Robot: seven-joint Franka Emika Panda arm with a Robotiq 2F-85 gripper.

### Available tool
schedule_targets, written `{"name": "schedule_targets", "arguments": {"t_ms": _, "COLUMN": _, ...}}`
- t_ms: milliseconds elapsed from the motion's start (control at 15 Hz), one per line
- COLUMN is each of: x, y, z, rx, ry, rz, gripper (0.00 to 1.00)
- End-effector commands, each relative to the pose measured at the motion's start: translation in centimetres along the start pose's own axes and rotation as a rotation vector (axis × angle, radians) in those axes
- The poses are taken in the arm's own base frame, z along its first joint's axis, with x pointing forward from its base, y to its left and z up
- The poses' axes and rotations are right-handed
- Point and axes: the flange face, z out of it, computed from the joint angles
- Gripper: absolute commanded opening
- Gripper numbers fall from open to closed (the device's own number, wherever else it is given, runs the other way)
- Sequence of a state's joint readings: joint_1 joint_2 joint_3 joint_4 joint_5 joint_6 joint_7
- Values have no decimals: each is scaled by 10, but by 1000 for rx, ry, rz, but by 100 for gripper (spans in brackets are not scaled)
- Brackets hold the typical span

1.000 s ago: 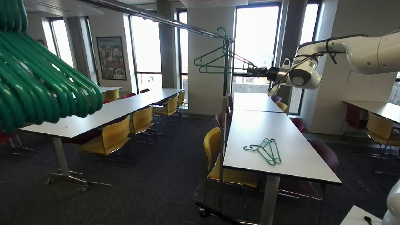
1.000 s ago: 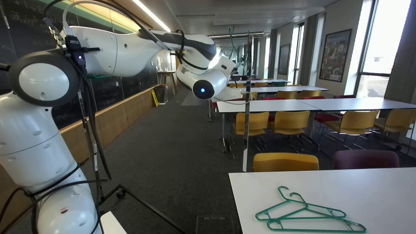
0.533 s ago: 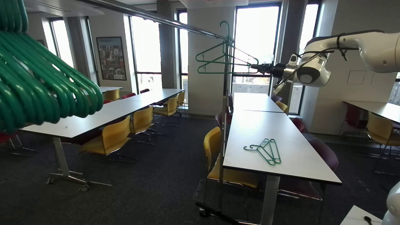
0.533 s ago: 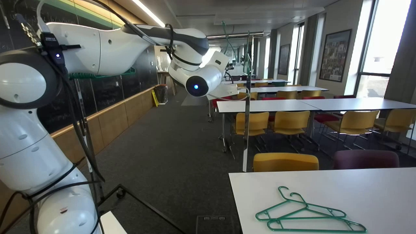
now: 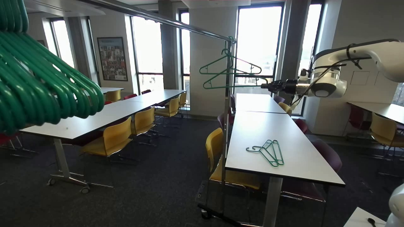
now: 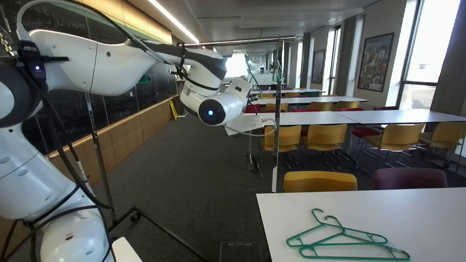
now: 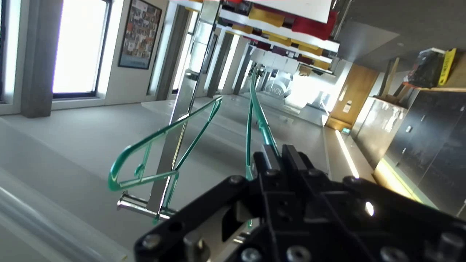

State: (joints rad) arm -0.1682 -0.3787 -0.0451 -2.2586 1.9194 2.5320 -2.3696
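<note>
One green hanger (image 7: 259, 112) has come lower, jutting ahead of the claw (image 7: 280, 153) that pinches its end.

Two hangers (image 6: 343, 230) lie on a table (image 6: 418, 211); near the rail (image 5: 176, 23), another hanger (image 7: 260, 115) is in the pincer (image 7: 279, 147).

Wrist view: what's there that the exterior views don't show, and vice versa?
Only the wrist view: a small green sign beside what looks like a wooden door.
Only the exterior views: the white robot arm and two green hangers lying on a table.
Shared: the green hanger held in the gripper, the clothes-rack post and the framed poster.
</note>
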Motion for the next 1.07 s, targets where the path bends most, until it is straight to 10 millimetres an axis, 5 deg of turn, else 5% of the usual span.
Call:
{"name": "schedule_targets", "arguments": {"t_ms": 0, "x": -29, "y": -6, "z": -22, "rx": 0, "ry": -106, "rz": -35, "gripper": 2}}
{"name": "schedule_targets", "arguments": {"t_ms": 467, "x": -105, "y": -9, "z": -40, "rx": 32, "ry": -538, "rz": -152, "gripper": 2}}
{"name": "schedule_targets", "arguments": {"t_ms": 1000, "x": -170, "y": 20, "z": -55, "rx": 115, "ry": -965, "rz": -330, "gripper": 2}}
